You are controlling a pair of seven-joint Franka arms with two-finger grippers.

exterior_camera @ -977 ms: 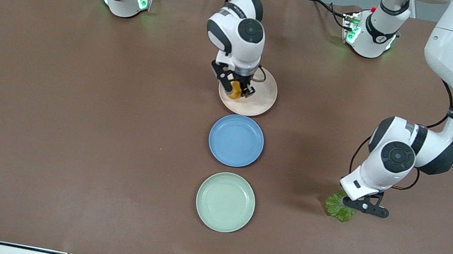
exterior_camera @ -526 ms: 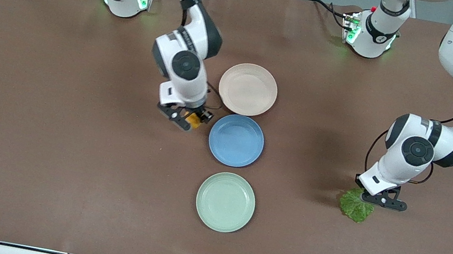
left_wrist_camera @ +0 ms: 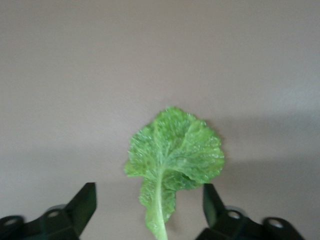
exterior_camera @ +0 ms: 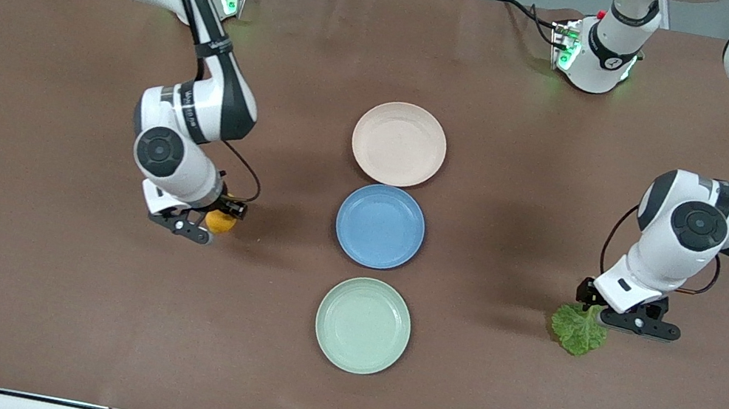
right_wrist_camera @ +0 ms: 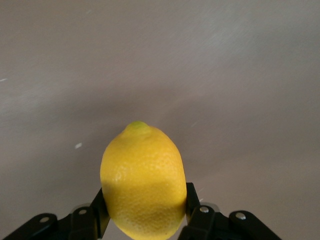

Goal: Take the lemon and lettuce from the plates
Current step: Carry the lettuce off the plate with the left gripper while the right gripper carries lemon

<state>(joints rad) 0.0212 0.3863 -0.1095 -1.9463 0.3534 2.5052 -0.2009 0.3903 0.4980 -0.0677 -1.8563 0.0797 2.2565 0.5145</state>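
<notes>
A: Start with the big things. What sits on the brown matte table (exterior_camera: 19,293)?

B: Three round shallow plates in a row down its middle, all bare: the pale beige-pink plate (exterior_camera: 399,143) farthest from the front camera, the plain blue plate (exterior_camera: 380,226) next, the pale mint-green plate (exterior_camera: 363,325) nearest.

A: And the crinkled bright green lettuce leaf with its pale rib (left_wrist_camera: 172,160)?

B: Flat on the table toward the left arm's end, well apart from the plates. The left gripper (left_wrist_camera: 150,212) hangs low over its stem end, fingers spread wide on either side, touching nothing I can see.

A: How would it handle?

B: I judge it very light, limp and easy to tear. The stiffer pale rib looks the best place to pinch; the frilled blade would fold or rip.

A: The small oval yellow-orange lemon with pointed ends (right_wrist_camera: 142,180)?

B: Clamped across its middle in the right gripper (exterior_camera: 200,224), low over bare table toward the right arm's end.

A: Its feel?

B: Likely firm, fairly dense, with a waxy, curved skin, so it could roll once set down. Gripping across the belly, as here, seems soundest.
</notes>
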